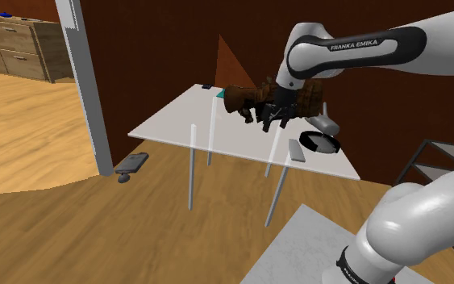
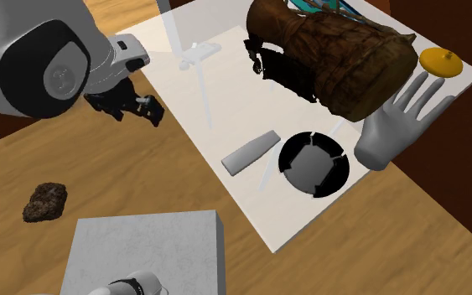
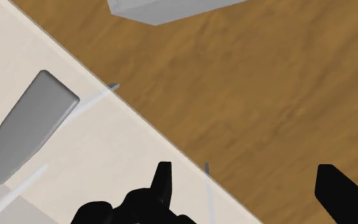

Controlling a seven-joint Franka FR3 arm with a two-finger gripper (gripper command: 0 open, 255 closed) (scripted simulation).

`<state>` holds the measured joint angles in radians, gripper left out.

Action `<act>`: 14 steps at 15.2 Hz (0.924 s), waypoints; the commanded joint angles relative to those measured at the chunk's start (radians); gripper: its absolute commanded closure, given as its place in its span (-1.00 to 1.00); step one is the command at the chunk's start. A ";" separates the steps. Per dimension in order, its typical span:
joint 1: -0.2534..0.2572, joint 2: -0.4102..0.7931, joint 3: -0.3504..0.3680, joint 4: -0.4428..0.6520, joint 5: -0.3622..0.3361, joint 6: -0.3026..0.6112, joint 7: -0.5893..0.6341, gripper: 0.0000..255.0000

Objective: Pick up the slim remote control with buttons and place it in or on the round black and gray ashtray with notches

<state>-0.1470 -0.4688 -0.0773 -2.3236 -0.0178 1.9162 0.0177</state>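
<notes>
The slim grey remote [image 1: 296,151] [image 2: 251,152] [image 3: 28,124] lies flat on the white table [image 1: 177,121], near the edge that faces the stand. Right beside it sits the round black and grey ashtray [image 1: 320,143] [image 2: 312,164] with notches in its rim. My black gripper [image 1: 272,123] [image 2: 133,113] [image 3: 247,191] hangs open and holds nothing. It hovers high over the table's edge and the wooden floor, well apart from the remote. In the wrist view the remote lies off to the side of one finger [image 3: 161,181].
A big brown ribbed vessel [image 2: 334,54] lies on the table behind the ashtray. Beside it are a white hand-shaped model [image 2: 397,126], an orange item [image 2: 441,62] and a teal item [image 1: 221,95]. A brown lump [image 2: 45,202] and a grey object [image 1: 132,164] lie on the floor. The grey stand [image 2: 146,251] is close by.
</notes>
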 commanded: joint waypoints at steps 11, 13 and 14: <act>-0.134 0.287 -0.124 0.098 -0.012 0.159 0.106 -1.00; -0.154 0.334 -0.147 0.118 -0.007 0.180 0.120 -1.00; -0.165 0.357 -0.158 0.128 -0.004 0.190 0.127 -1.00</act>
<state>-0.3020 -0.1397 -0.2246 -2.2119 -0.0258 2.0974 0.1348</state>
